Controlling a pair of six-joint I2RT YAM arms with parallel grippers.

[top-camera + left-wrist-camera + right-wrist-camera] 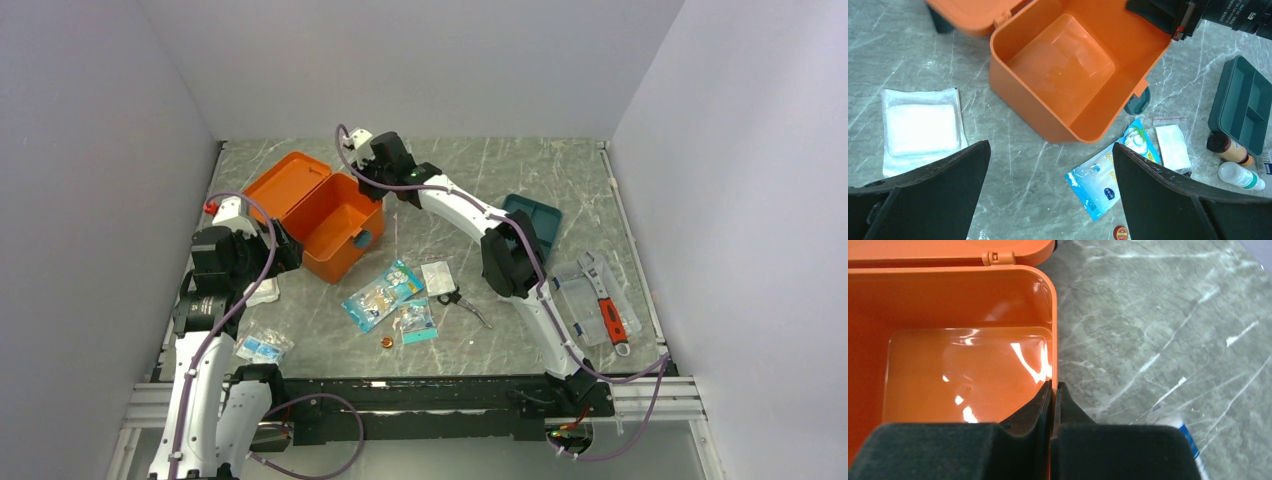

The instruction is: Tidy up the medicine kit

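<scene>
Orange medicine kit (340, 258), teal tray (535, 215), white gauze packet (922, 129), grey-green table (480, 170) veined with white.

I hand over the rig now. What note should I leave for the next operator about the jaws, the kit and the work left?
Left gripper: jaws wide open, holding nothing.
Right gripper: jaws shut on the side wall of the medicine kit.
Kit: lid open, inside empty.
Done: nothing is packed yet.
Left: the gauze pad, blue packets, bottles and teal tray all lie outside it.
</scene>
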